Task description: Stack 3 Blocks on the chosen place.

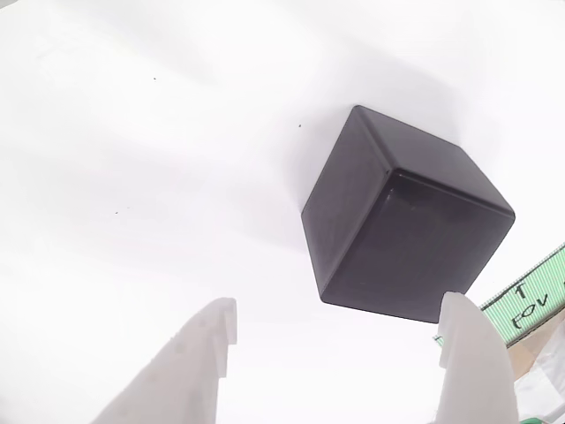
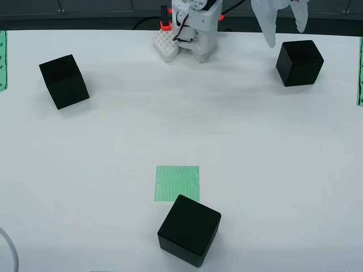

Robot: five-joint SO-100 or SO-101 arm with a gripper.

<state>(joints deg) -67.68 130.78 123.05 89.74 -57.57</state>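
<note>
Gripper: my gripper hangs released, jaws spread wide with nothing between them, just short of the far-right block. In the wrist view one finger sits well left of that block and the other finger lines up with its near right corner, so I judge the spread is set to straddle it on the way down.

Desk: the white desk carries everything; my arm's base stands at the middle of its far edge, in the overhead view.

Blocks, count: three black cubes, all single, none stacked.

Near block: the near block sits by the desk's near edge, turned at an angle, its far corner touching or just overlapping the green patch. I judge it is not squarely on the mark.

Far-right block: near the far right corner, flat on the desk, rounded edges plain in the wrist view. I judge it is my pick, since the jaws are aimed at it.

Far-left block: the far-left block rests near the far left corner, skewed, well apart from the rest.

Patch, count: one striped green square, middle of the desk toward the near edge; I take it for the chosen place.

Tape: green strips lie along the left and right edges, probably marking the work area.
</note>
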